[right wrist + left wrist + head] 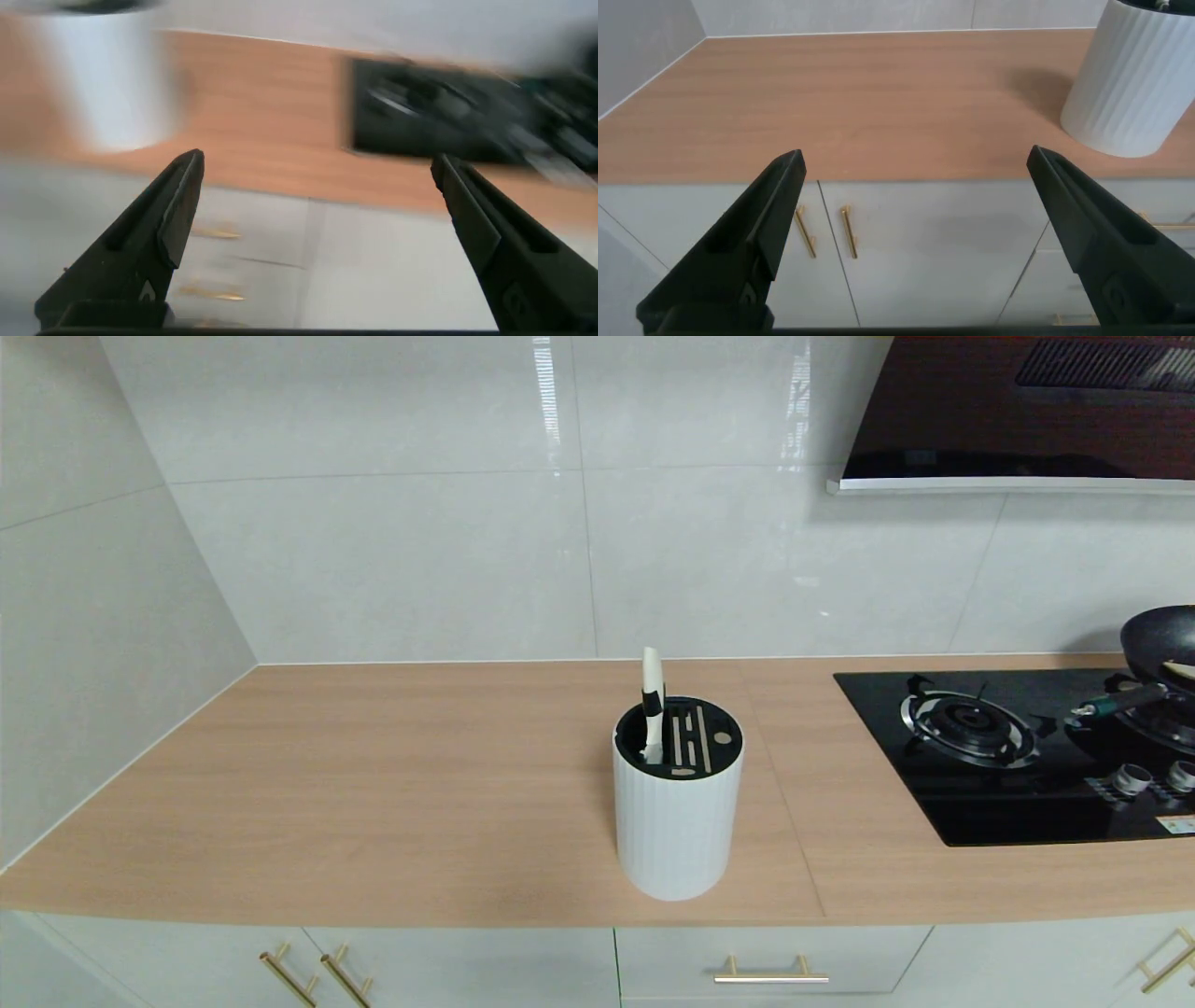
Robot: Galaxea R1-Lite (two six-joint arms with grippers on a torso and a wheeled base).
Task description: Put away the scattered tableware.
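Head view, and the white-handled utensil [653, 709] stands upright in a slot of the ribbed holder [677, 821] on the tabletop [373, 784], likely stowed so it can't roll. Left gripper [913, 161] and right gripper [316, 159] hang spread wide, empty, before the cabinet doors [906, 252].

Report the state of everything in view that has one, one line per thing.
holder: upright on the counter, most slots empty.
utensil: standing in the holder, top sticking out.
left gripper: jaws open, empty.
right gripper: jaws open, empty.
pan: sitting on the stove, at its right side.
burner: bare, no flame visible.
drawer: shut.
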